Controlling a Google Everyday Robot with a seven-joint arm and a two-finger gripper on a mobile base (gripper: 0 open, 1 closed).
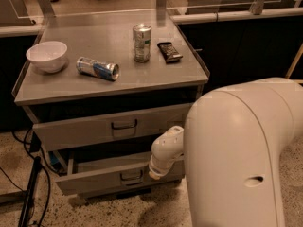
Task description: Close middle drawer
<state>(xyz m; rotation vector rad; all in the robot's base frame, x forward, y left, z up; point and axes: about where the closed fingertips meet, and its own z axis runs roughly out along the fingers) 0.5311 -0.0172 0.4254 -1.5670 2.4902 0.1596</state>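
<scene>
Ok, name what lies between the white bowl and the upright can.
A blue-and-silver can on its side, in the camera view. The pincer is down at the middle drawer.

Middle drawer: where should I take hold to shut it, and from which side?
Probably best at the small dark centre handle on the low flat front of the middle drawer, coming straight from the front: it stands pulled out with that face outward. The end effector is just right of the handle.

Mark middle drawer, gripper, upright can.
middle drawer (94,181): camera view, flat front, left of the handle.
gripper (155,173): camera view, tip, at the drawer front's right part.
upright can (141,44): camera view, side wall.
</scene>
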